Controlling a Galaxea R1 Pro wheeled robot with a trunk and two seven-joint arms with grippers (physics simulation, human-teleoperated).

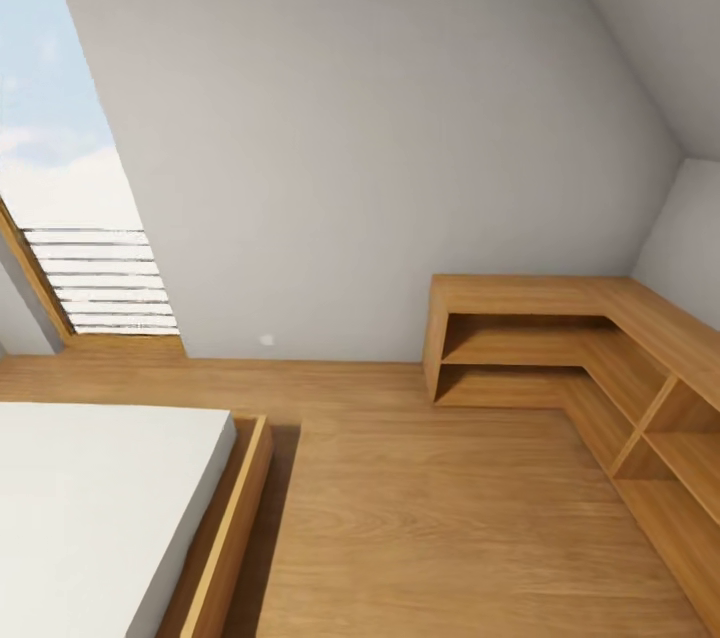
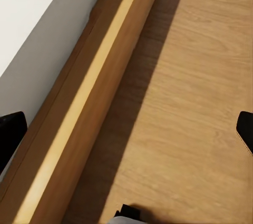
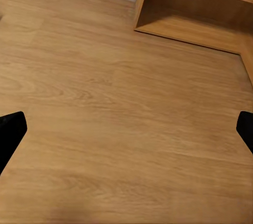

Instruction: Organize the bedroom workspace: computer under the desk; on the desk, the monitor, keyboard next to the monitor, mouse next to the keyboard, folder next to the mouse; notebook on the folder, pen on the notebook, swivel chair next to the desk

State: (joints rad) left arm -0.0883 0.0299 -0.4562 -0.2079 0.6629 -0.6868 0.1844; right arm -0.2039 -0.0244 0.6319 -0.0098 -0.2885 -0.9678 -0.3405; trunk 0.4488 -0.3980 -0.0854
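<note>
I am in the bedroom, facing a sloped grey wall (image 1: 400,118) with a skylight (image 1: 60,168) to the left and a light wooden floor (image 1: 430,498) below. My left gripper (image 2: 126,132) hangs open over the floor right beside the bed's wooden side rail (image 2: 89,103), its black fingertips (image 2: 10,134) wide apart with nothing between them. My right gripper (image 3: 126,132) is also open and empty, above bare floorboards (image 3: 116,108) a short way from a wooden shelf unit (image 3: 200,8).
A low bed with a white mattress (image 1: 90,508) and a wooden frame (image 1: 235,518) takes the near left. A light wooden L-shaped shelf bench (image 1: 600,338) runs along the back right corner and the right wall. Open floor lies between them.
</note>
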